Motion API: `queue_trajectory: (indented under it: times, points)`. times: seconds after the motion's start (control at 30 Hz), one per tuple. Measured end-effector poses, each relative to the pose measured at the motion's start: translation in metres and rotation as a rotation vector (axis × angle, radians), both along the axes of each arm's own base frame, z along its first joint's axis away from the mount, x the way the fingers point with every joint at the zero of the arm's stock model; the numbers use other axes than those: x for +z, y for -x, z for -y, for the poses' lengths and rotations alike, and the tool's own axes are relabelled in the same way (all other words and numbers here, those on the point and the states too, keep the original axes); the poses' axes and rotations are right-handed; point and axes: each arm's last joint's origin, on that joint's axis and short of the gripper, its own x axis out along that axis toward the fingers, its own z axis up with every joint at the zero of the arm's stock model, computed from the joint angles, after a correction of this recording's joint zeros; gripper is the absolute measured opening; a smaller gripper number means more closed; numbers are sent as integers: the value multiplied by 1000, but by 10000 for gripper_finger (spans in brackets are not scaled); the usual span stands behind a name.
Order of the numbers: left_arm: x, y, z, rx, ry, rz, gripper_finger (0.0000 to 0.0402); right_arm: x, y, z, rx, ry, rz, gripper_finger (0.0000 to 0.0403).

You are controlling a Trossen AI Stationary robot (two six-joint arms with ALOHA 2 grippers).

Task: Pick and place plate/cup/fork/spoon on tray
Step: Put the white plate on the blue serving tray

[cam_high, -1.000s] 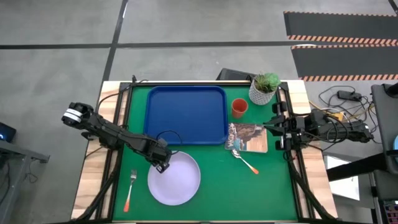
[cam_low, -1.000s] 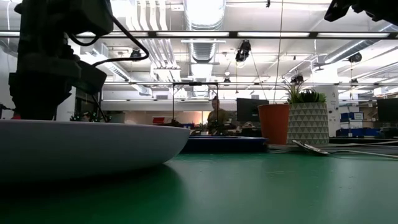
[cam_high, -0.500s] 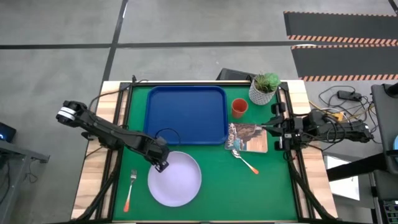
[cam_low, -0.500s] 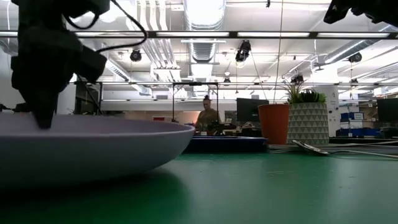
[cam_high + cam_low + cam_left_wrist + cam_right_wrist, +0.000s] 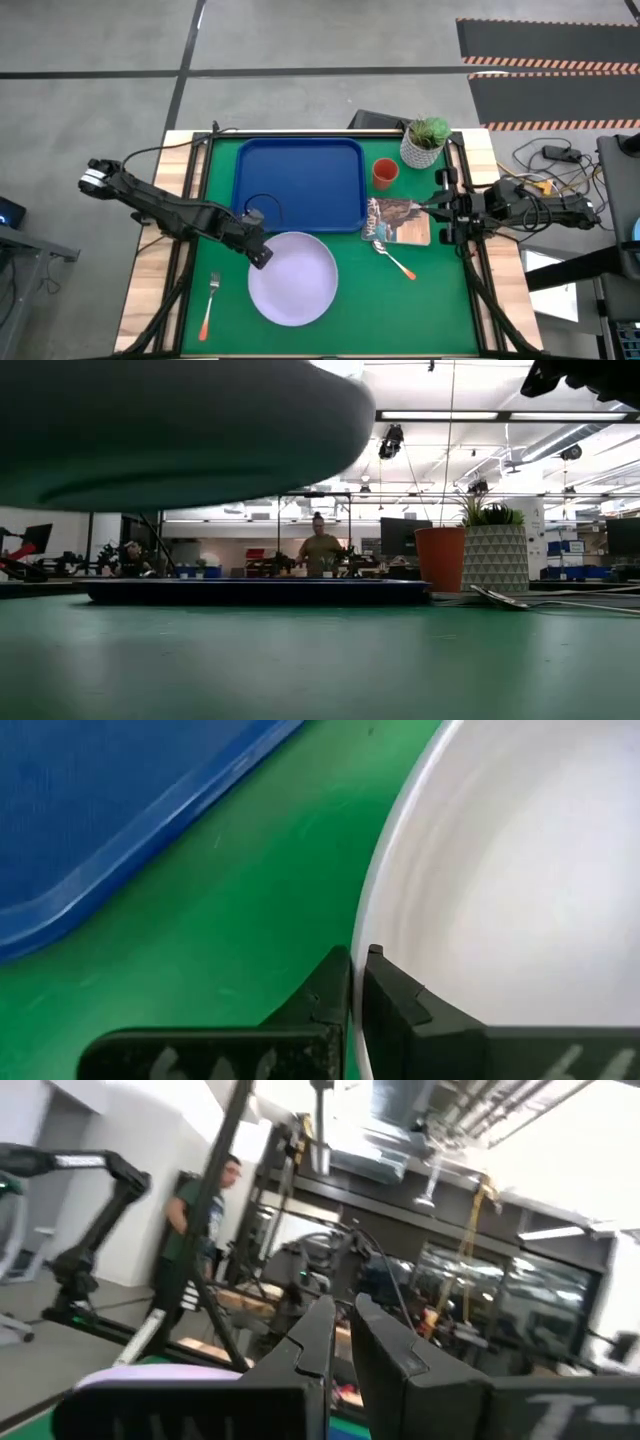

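Here, left hand (image 5: 357, 982) clamped on plate (image 5: 293, 278) rim, plate lifted, tilted above mat (image 5: 440, 300).

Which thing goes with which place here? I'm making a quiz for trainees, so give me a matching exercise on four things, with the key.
Things:
1. plate
2. fork
3. spoon
4. cup

Places:
A. on the mat near the table's left front corner
B. beside the plant pot, right of the tray
C. held at its rim by the left hand, lifted off the mat
D. on the mat just in front of the booklet

Pairs: 1-C, 2-A, 3-D, 4-B
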Motion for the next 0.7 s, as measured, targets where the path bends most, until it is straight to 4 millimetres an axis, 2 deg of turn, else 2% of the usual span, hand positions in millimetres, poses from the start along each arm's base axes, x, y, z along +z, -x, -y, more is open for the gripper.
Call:
queue_trajectory:
  times: [0.4,0.7]
  points:
    - [28,-14,-1,45,-6,91,0,1,1,-1,28,-24,1,27]
    - [44,-18,-34,157,-41,155,0,1,1,0,35,-44,3,27]
